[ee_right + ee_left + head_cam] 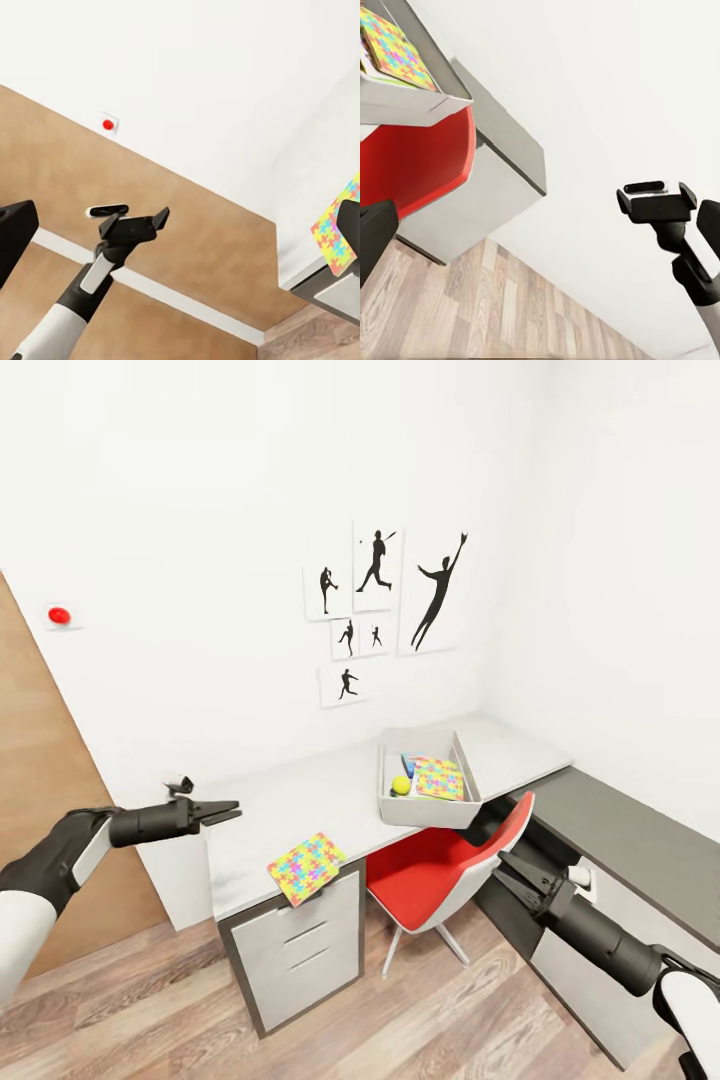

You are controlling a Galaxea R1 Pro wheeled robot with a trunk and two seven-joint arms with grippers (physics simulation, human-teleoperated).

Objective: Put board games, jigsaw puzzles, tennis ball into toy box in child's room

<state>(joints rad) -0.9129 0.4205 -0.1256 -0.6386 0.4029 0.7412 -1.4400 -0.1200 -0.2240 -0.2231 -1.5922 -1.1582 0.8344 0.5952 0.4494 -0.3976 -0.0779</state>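
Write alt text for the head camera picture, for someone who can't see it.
A grey toy box on a white table holds a jigsaw puzzle and a tennis ball; another colourful puzzle overhangs the table's front edge. Both tools, left and right, hang empty beside a red chair.

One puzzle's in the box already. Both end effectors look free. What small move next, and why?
Probably bring the left end effector across and down toward the jigsaw puzzle lying at the front edge of the table. It sits outside the toy box, which already holds another puzzle and the tennis ball. The left end effector is empty and nearer than the right end effector.
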